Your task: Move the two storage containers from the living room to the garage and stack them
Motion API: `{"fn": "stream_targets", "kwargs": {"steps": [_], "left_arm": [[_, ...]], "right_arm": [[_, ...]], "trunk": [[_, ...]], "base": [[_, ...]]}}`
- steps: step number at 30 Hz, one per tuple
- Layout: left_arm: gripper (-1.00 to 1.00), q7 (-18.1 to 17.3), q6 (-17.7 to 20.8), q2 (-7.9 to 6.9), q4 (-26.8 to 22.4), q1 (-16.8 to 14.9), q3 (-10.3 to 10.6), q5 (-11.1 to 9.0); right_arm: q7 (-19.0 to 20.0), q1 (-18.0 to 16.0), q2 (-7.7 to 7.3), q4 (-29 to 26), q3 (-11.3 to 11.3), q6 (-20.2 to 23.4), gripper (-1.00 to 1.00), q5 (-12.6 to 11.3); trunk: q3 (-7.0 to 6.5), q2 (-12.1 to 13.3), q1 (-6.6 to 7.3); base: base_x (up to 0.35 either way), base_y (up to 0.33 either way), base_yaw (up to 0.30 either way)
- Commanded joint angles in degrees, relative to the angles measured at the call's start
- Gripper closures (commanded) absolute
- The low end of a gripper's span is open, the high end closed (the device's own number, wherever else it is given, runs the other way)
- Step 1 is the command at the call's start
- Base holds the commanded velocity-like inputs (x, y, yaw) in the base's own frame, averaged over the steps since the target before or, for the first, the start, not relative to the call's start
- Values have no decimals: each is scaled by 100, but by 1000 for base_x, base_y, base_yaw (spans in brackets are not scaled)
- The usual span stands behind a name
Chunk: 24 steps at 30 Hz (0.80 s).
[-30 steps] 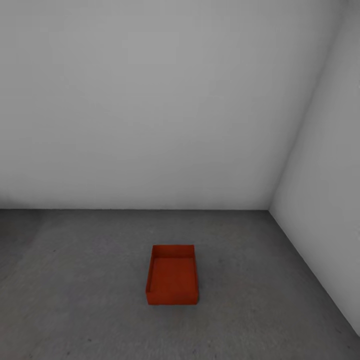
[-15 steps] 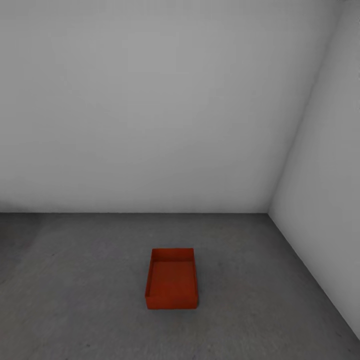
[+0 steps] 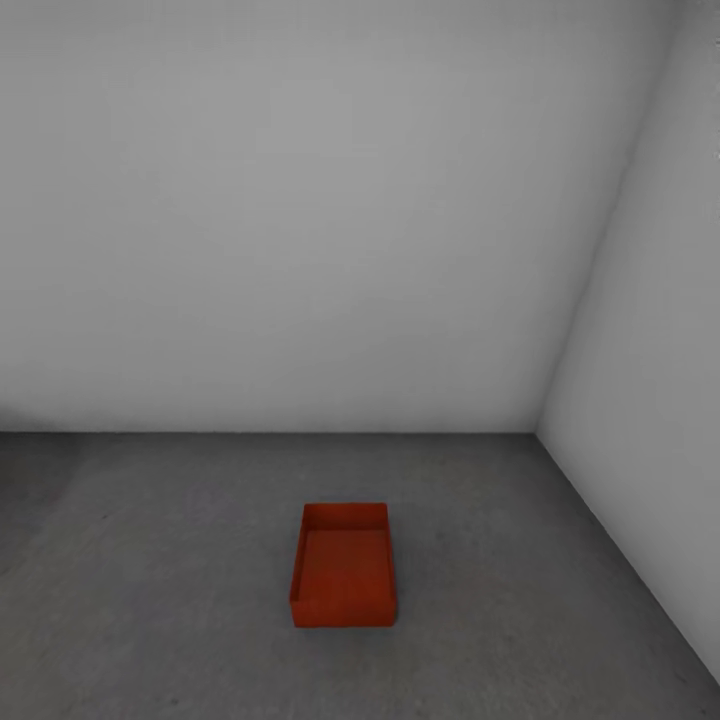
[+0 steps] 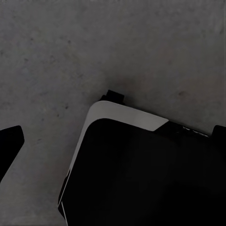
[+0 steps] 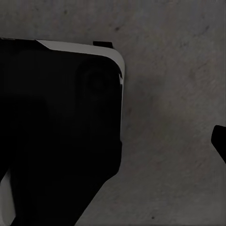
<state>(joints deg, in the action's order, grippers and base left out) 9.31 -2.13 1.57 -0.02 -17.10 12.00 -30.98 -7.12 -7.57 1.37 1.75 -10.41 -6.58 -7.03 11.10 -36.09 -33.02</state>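
Observation:
One orange-red storage container (image 3: 343,567) lies on the dark grey concrete floor (image 3: 150,560) of the garage, lidless, empty and square to me, near the right-hand corner. My left gripper (image 4: 113,141) hangs over the floor, with a black fingertip (image 4: 10,141) far out at the picture's edge and nothing held. My right gripper (image 5: 113,146) hangs the same way, one dark fingertip (image 5: 220,141) at the edge, its fingers apart.
A plain pale grey back wall (image 3: 300,200) meets a side wall (image 3: 650,400) in a corner right of the container. Beneath both wrists sits my own black-and-white base (image 4: 141,179), also seen as the base (image 5: 56,117) in the right wrist view.
The whole head picture has slid down a little, so the camera moved. The container lies where it was on the floor.

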Motion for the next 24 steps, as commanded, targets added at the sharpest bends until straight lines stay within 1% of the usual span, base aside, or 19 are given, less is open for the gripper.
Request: {"fn": "stream_targets", "kwargs": {"steps": [1, 24], "left_arm": [[-100, 18, -15, 2, 2, -4, 48, -51], [-100, 15, -15, 1, 2, -4, 48, -54]], "right_arm": [[-9, -8, 3, 19, -49, -37, -100, -60], [-9, -8, 0, 19, -42, -36, -100, -62]], "trunk": [[0, -7, -2], [-203, -7, -2]], "base": [[0, 0, 0], [0, 0, 0]]}}
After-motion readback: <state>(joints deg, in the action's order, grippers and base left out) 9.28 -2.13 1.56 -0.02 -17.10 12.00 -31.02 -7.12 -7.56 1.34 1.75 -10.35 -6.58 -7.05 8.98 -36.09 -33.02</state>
